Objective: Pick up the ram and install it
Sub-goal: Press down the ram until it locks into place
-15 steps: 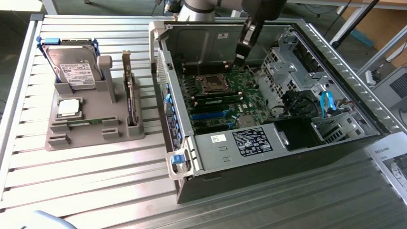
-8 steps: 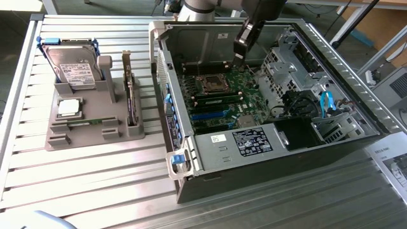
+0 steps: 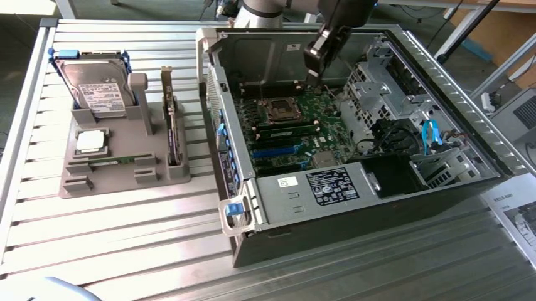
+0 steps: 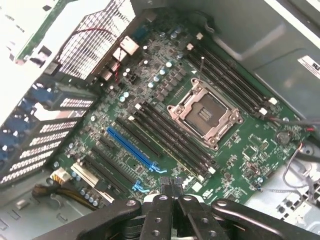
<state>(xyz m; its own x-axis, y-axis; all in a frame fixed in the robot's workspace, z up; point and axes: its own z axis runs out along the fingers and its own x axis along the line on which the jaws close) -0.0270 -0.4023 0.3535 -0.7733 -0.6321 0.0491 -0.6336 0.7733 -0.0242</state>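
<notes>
Aluminium slatted table (image 3: 125, 238) carries open PC case (image 3: 352, 238), grey holder (image 3: 117, 169); gripper (image 4: 172, 192) clenched empty above motherboard (image 4: 165, 125).

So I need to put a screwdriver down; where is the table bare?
The slatted metal table is bare in front of the grey parts holder, beside the open black computer case. It is crowded on the holder and inside the case, where the end effector hangs.
</notes>
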